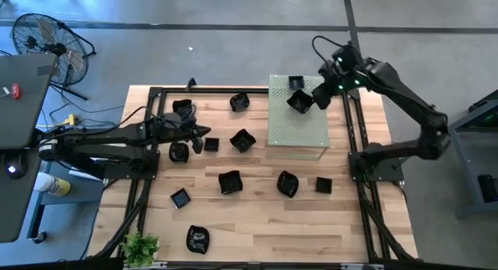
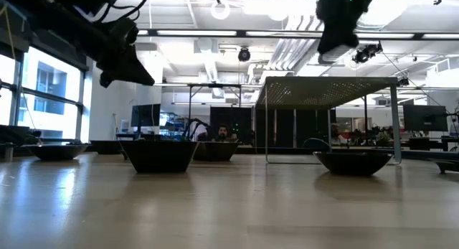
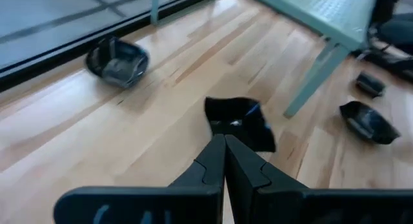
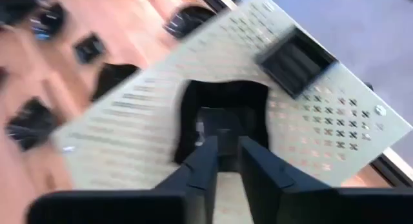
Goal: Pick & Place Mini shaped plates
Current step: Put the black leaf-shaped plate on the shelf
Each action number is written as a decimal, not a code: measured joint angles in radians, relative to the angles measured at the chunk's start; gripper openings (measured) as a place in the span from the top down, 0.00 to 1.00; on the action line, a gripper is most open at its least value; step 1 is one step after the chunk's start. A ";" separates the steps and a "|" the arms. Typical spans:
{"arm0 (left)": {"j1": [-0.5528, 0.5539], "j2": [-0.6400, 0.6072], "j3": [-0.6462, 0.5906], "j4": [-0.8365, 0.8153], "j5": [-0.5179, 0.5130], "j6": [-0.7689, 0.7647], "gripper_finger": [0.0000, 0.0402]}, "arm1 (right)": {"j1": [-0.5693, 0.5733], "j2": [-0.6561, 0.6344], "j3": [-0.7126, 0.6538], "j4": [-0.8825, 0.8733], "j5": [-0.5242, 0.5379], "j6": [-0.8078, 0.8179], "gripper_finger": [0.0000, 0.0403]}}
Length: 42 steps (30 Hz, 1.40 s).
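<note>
High view: the right tool (image 1: 302,101) hangs over the green board (image 1: 297,130), empty, above a plate (image 1: 299,102); another plate (image 1: 296,83) lies on the board's far edge, and more are scattered across the tabletop (image 1: 257,215) beside the board. The left tool (image 1: 204,132) hovers beside the board.

Low view: the board shows from below.

Left wrist view: fingers pressed together.

Right wrist view: blurred; fingers empty above the plate.

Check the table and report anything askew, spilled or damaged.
Nothing looks spilled or broken. The black plates lie scattered unevenly over the wooden table, and one square plate sits near the green board's far edge.
</note>
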<state>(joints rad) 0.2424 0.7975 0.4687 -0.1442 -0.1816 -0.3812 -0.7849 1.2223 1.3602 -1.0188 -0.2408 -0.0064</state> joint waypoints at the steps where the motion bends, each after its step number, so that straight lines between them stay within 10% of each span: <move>1: 0.000 0.000 0.022 -0.037 -0.004 -0.009 1.00 | 0.028 -0.023 0.000 0.001 0.004 0.016 0.92; 9: 0.000 0.000 0.083 -0.276 0.125 -0.164 1.00 | 0.284 -0.125 0.000 0.054 0.152 0.151 0.95; 24: 0.000 0.021 0.113 -0.529 0.061 -0.563 0.83 | 0.465 -0.130 0.000 0.123 0.268 0.192 0.98; 31: 0.125 0.166 0.254 -0.685 0.178 -0.162 0.78 | 0.467 -0.130 0.000 0.135 0.262 0.181 1.00; 42: 0.264 0.529 0.450 -0.994 0.321 0.888 0.85 | 0.467 -0.130 0.000 0.134 0.220 0.163 0.99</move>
<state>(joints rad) 0.5067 1.3263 0.9189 -1.1379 0.1395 0.5063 -0.3176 1.0927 1.3602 -0.8852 -0.0212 0.1567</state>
